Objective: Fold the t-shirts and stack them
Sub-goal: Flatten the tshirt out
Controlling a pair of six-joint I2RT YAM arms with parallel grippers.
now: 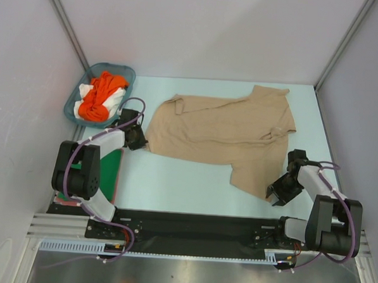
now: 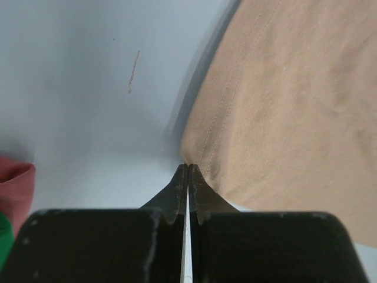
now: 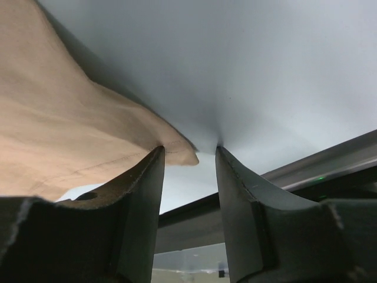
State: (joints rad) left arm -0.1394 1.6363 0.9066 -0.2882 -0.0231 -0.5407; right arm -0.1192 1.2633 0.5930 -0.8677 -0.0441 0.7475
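Because the left gripper (image 2: 187, 168) is closed tight on only the very tip of the nine o'clock corner of the tan-beige t-shirt (image 1: 221, 130), that hem could slip free in any lift. At four o'clock the right gripper (image 3: 188, 150) stands partly open around the other corner, holding nothing, so a pull now would drag the cloth lopsided. The shirt lies mid-table, spread wide, rumpled along its right side.

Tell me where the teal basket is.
In the top view, the teal basket sits at the far-left corner of the table, holding the orange shirt and white shirt, just beyond the left claw and left of the tan shirt.
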